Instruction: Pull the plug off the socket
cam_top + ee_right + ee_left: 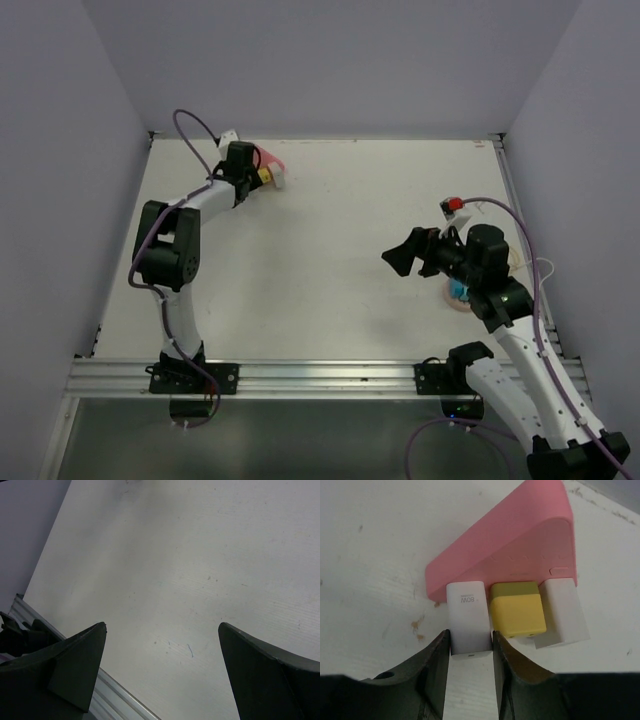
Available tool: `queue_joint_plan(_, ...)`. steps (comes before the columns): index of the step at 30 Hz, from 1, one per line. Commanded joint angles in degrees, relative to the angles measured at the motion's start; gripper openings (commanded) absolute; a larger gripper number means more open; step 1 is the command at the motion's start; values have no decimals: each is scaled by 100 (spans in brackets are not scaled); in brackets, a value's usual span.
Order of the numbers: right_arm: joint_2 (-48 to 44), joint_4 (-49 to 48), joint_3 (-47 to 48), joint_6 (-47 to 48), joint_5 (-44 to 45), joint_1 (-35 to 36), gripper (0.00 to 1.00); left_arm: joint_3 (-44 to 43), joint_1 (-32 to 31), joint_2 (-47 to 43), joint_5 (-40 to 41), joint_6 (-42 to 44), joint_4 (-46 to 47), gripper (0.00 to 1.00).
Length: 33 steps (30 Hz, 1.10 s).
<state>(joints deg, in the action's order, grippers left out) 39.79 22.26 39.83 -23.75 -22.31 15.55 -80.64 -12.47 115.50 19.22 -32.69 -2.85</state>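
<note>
One pink socket [520, 545], three plugs [466, 615]

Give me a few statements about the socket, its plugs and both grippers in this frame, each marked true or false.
1. Three plugs sit side by side in the pink socket. True.
2. The left gripper has its jaws on the yellow plug. False: the jaws press both sides of the white plug marked 80W, beside the yellow one.
3. The right gripper has its jaws wide apart above the table, holding nothing. True.
4. The white plug is already out of the socket. False: it sits against the socket's face, in line with its neighbours.
</note>
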Motion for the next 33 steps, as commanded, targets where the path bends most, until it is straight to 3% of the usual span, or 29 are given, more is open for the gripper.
queue_joint_plan(1,-103,6,138,134,-99,71,99,442,-159,-484,-392,-703,-277,33)
queue_joint_plan(6,-147,129,261,230,-178,150,99,234,-159,-415,-60,-529,-522,29)
queue_joint_plan(8,-165,164,271,265,-160,159,99,-56,-151,-371,-15,-353,-628,44)
queue_joint_plan(9,-173,164,253,265,-117,159,99,-92,-151,-414,-67,-283,-638,61)
queue_joint_plan(15,-147,94,209,283,-125,159,99,557,-186,-1240,-419,902,99,86)
queue_joint_plan(17,-121,77,200,344,-169,159,99,628,-160,-1407,-463,1737,188,93)
queue_joint_plan(23,2,-248,51,248,-476,167,99,462,270,-1118,-2192,3663,681,95)
queue_joint_plan(24,28,-266,51,248,-511,168,99,357,332,-1039,-2769,3943,707,95)
queue_joint_plan(28,160,-179,147,300,-626,185,99,-56,622,-487,-3661,4340,663,93)
queue_joint_plan(33,292,-213,113,301,-749,194,99,-486,658,-116,-4101,4788,532,84)
